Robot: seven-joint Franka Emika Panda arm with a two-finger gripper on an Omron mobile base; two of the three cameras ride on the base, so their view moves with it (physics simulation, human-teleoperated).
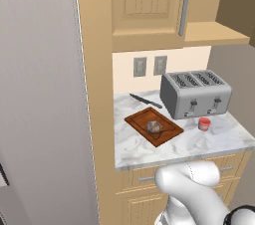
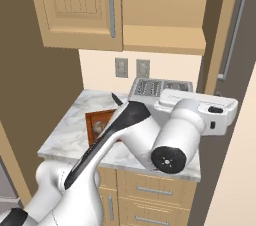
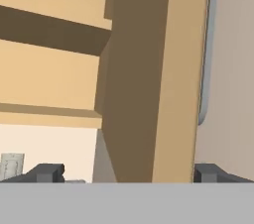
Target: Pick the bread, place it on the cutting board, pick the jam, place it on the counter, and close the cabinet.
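The flat rectangular reddish-brown wooden cutting board lies on the white-grey marbled stone worktop with its long axis running diagonally, from the back left toward the front right of the left base view. The small rounded brownish-grey bread sits on the board near its middle. The small pale jam jar with a red lid stands upright on the worktop, just in front of the silver four-slot toaster and to the right of the board, apart from it. A dark knife lies behind the board, its long axis also diagonal. The worktop rests over light wooden drawers and the wall behind it carries two grey sockets. Above hangs the light tan wooden wall cabinet with a long vertical grey bar handle; its left door is shut. The right base view shows the right door swung out, edge toward the camera, with its own grey handle; the left base view shows instead the open shelf inside. In the hand view the end effector has its two dark fingertips standing wide apart, holding nothing, in front of the tan edge of the open door, with the cabinet shelves to the left.
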